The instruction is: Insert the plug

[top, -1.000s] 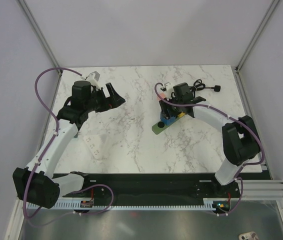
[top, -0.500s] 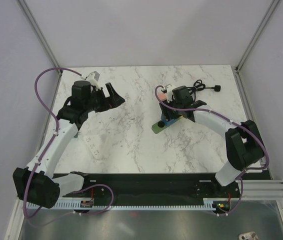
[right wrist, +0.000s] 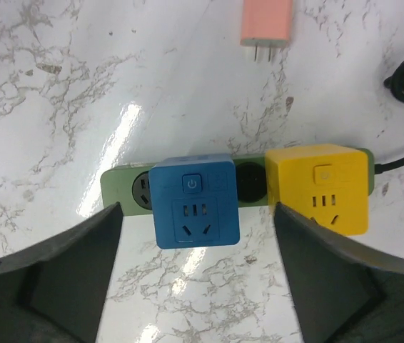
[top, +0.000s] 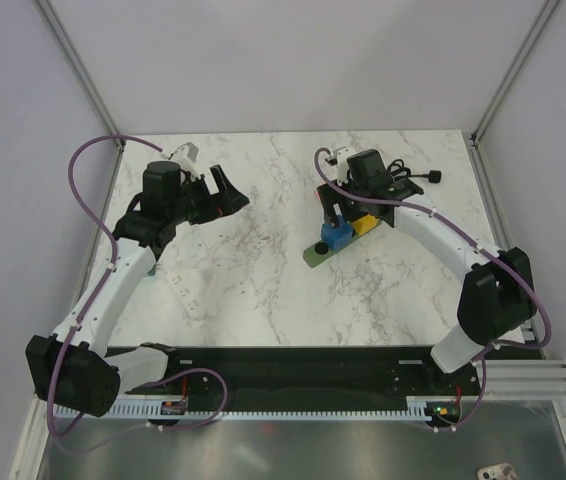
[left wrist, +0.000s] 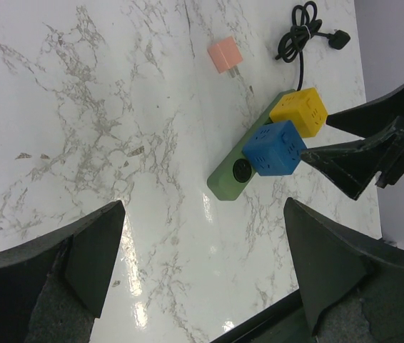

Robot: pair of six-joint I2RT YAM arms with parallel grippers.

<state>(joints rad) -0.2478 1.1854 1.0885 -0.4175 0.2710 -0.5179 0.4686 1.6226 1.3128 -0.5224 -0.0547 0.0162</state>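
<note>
The blue plug [left wrist: 274,148] is seated on the green power strip [left wrist: 232,177], just beside the yellow plug [left wrist: 300,111]. A pink plug [left wrist: 224,55] is laid flat on the tabletop [left wrist: 81,107], apart from the strip. The right end effector [right wrist: 196,214] is held wide open over the blue plug, with nothing gripped. The left end effector [left wrist: 203,207] is opened wide too, well apart from them.

Power symbols top the blue adapter [right wrist: 195,201], directly beneath the right gripper [right wrist: 196,209], and the yellow adapter [right wrist: 320,187] beside it.
</note>
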